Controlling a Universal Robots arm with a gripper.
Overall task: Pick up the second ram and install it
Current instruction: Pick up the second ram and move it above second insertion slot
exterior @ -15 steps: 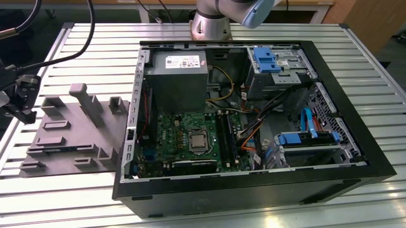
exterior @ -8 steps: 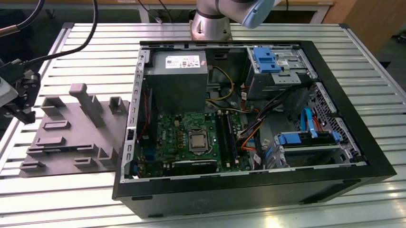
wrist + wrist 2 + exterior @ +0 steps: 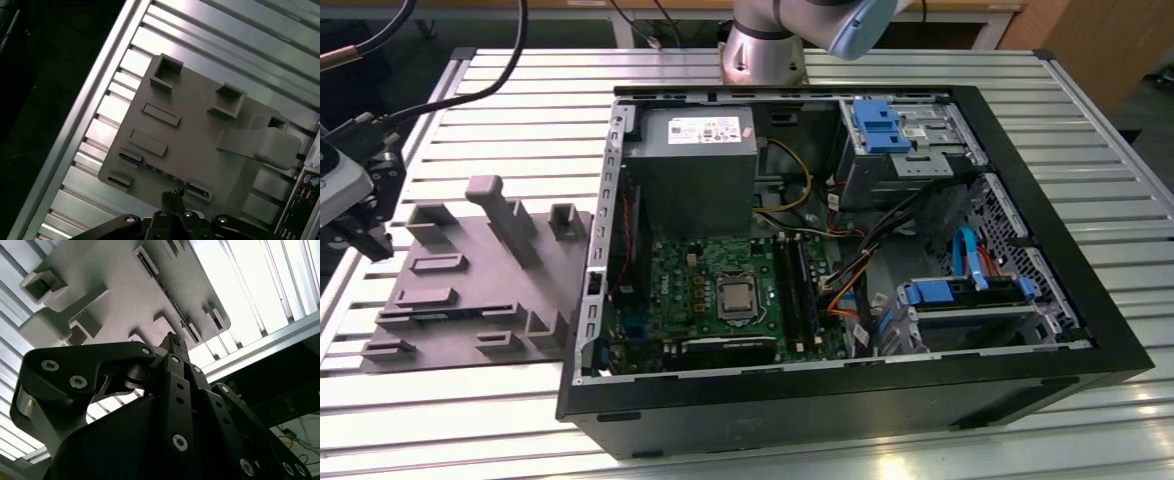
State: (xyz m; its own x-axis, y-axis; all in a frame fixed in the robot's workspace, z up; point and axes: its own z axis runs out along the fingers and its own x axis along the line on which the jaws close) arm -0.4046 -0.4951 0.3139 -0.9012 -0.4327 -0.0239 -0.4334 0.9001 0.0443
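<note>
The second ram (image 3: 160,172) is a thin dark strip lying in a slot along one edge of the light grey fixture plate (image 3: 200,130); it also appears in the second wrist view as a dark line (image 3: 172,302). My gripper (image 3: 172,194) hangs above that edge of the plate, close to the strip, its black fingertips (image 3: 172,342) pressed together with nothing between them. In the exterior view the gripper (image 3: 364,238) is at the far left, beside the fixture plate (image 3: 467,285). The green board (image 3: 720,290) with its long black slots (image 3: 794,285) lies inside the open computer case (image 3: 854,390).
The fixture carries several grey uprights (image 3: 500,215) and empty pockets. The case's black walls stand high around the board, with a power supply (image 3: 694,160), orange and black cables (image 3: 854,270) and blue drive bays (image 3: 961,290) inside. The ribbed metal table's edge (image 3: 85,120) runs near the fixture.
</note>
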